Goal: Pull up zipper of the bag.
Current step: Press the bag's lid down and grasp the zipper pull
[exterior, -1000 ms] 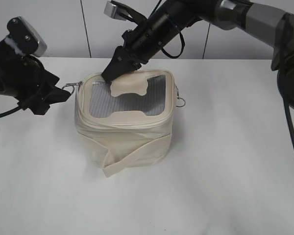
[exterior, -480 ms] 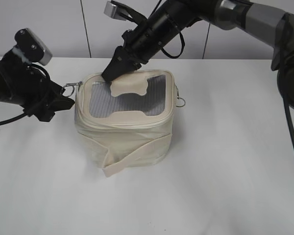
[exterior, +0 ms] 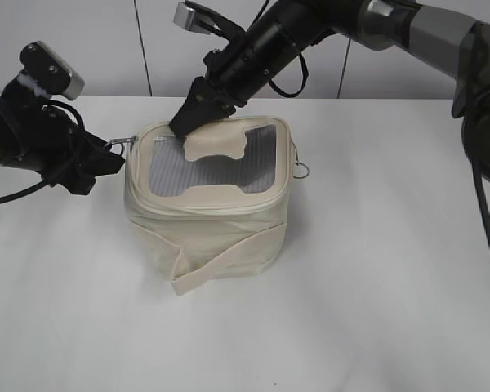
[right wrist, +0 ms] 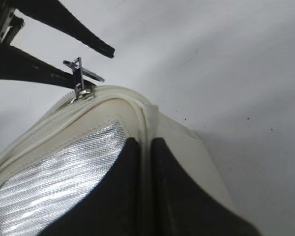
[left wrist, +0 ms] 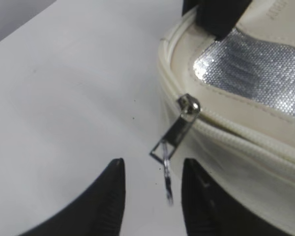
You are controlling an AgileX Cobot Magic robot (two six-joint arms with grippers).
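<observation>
The cream bag [exterior: 220, 220] stands mid-table with its mesh-windowed lid up. Its zipper track [left wrist: 246, 140] runs around the lid edge. One silver slider [exterior: 129, 140] sits at the lid's left corner. A second ring pull [exterior: 304, 171] hangs on the right side. My left gripper [exterior: 108, 161] is open just left of the bag. In the left wrist view the slider [left wrist: 188, 105] has its pull hanging between the open fingers [left wrist: 154, 163], untouched. My right gripper [exterior: 188, 122] is shut on the lid's back-left edge [right wrist: 144, 129]. The right wrist view also shows the slider [right wrist: 81, 88].
The white table [exterior: 376, 310] lies around the bag. A loose cream strap end [exterior: 196, 278] sticks out at the bag's front base. A grey wall [exterior: 106, 49] runs behind the table. The right arm [exterior: 376, 20] reaches in from the upper right.
My left gripper has moved right toward the bag's left corner, and its fingers now flank the slider's pull. The right gripper and the bag have not moved.
</observation>
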